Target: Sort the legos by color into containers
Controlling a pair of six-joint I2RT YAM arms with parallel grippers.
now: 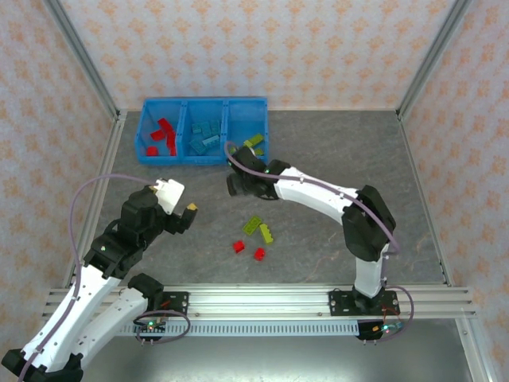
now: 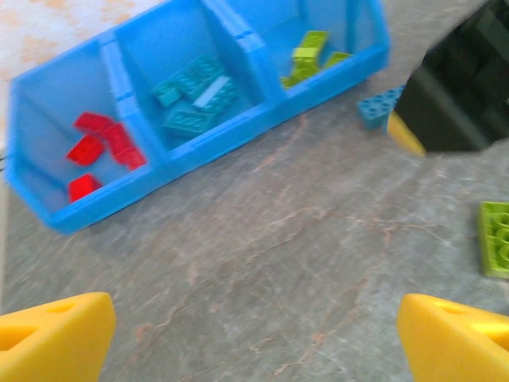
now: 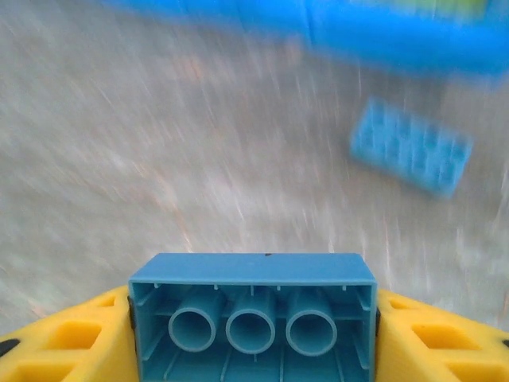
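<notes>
On the left, the left gripper (image 2: 254, 338) hangs over bare table with its yellow fingers wide apart and nothing between them, so little can go wrong there. It only needs to stay out of the other arm's way.

The risk sits with the right gripper (image 1: 238, 181), clamped on a light blue brick (image 3: 253, 278) just in front of the tray (image 1: 203, 161). The wrist view is smeared with motion, and a fast swing could shake the brick loose. It is also nearest the green bay, so an early release would put blue among green. A second blue brick (image 3: 409, 155) lies on the table close to the tray wall and could get knocked aside.

The bins, left to right:
- Left compartment (image 1: 145, 131) — red bricks (image 1: 161, 134)
- Middle compartment (image 1: 188, 127) — light blue bricks (image 1: 205, 137)
- Right compartment (image 1: 264, 127) — lime green bricks (image 1: 253, 143)

Two green bricks (image 1: 258, 229) and two red bricks (image 1: 248, 250) lie loose on the table.
</notes>
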